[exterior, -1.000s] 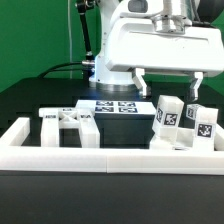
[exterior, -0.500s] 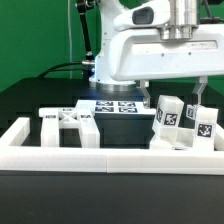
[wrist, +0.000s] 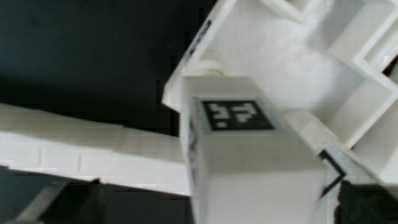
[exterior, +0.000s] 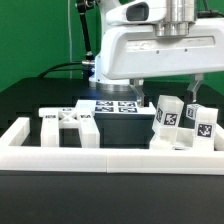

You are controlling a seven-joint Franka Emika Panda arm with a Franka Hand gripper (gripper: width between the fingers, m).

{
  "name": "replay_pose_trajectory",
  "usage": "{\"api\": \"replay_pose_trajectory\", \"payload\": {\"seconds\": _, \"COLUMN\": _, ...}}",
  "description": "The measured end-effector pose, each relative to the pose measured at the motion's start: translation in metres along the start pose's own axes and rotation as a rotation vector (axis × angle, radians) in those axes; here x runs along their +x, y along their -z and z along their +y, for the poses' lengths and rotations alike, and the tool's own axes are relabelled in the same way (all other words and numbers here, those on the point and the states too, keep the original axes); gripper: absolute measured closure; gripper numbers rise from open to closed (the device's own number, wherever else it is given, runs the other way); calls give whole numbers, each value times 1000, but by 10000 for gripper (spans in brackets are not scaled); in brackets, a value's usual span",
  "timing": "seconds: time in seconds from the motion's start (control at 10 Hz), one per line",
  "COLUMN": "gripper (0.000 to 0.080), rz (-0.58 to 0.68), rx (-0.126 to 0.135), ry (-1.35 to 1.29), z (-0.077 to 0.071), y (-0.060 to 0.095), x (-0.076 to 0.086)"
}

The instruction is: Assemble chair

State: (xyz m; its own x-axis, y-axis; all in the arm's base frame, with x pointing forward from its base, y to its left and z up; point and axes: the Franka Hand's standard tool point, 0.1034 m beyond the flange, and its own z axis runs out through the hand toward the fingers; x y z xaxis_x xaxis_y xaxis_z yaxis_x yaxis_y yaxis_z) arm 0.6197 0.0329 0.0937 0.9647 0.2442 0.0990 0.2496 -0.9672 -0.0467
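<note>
**Gripper** point(exterior: 169, 90): In the exterior view it hangs just above the parts at that view's right. The fingers point(exterior: 143, 86) are spread wide and released, with the top of an upright tagged block between them. The wrist view does not show the fingers clearly enough to judge.

**Chair parts, right cluster** point(exterior: 186, 122): These are upright white blocks with square tags, standing close together below the gripper and just behind the border rail point(exterior: 100, 158).

**Chair parts, left cluster** point(exterior: 66, 122): These are lower white pieces at the exterior view's left, well apart from the gripper. They appear in the exterior view only.

**Marker board** point(exterior: 112, 106): It lies flat on the black table point(exterior: 30, 100), between the two clusters.

**Tagged block** point(wrist: 231, 150): The wrist view shows it close up, with one square tag on its near face. A slanting white bar point(wrist: 71, 135) lies beside it, and a further white piece point(wrist: 302, 45) lies beyond. Whether these touch the block cannot be told.
</note>
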Motion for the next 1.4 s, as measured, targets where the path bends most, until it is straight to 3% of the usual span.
{"api": "replay_pose_trajectory", "payload": {"seconds": 0.3, "gripper": 162, "rz": 5, "rx": -2, "ry": 0, "z": 0, "y": -2, "x": -1}}
{"api": "replay_pose_trajectory", "payload": {"seconds": 0.5, "gripper": 509, "rz": 6, "rx": -3, "ry": 0, "z": 0, "y": -2, "x": -1}}
{"api": "replay_pose_trajectory", "payload": {"seconds": 0.9, "gripper": 504, "rz": 6, "rx": -2, "ry": -22, "z": 0, "y": -2, "x": -1}}
{"api": "replay_pose_trajectory", "payload": {"seconds": 1.4, "gripper": 504, "rz": 5, "rx": 6, "ry": -405, "z": -6, "y": -2, "x": -1}}
